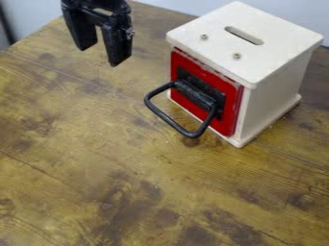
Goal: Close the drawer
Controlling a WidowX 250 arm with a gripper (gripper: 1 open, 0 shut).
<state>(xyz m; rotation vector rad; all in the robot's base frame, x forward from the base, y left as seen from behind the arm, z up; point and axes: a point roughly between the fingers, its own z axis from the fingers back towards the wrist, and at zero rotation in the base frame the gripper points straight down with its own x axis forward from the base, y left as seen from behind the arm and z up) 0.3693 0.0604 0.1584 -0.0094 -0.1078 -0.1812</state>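
The red drawer [188, 69] sits in the front of a cream-white wooden cabinet [252, 53] with a slotted top. Its red face lies about flush with the cabinet front. A black bracket [202, 94] and a large black loop handle [171, 115] stick out from it toward the lower left, the handle resting low over the table. My black gripper [100, 51] hangs at the upper left, well apart from the handle, its two fingers spread open with nothing between them.
The worn wooden table [103, 173] stretches to the left and front of the cabinet. A pale wall and a dark strip show at the far upper left corner.
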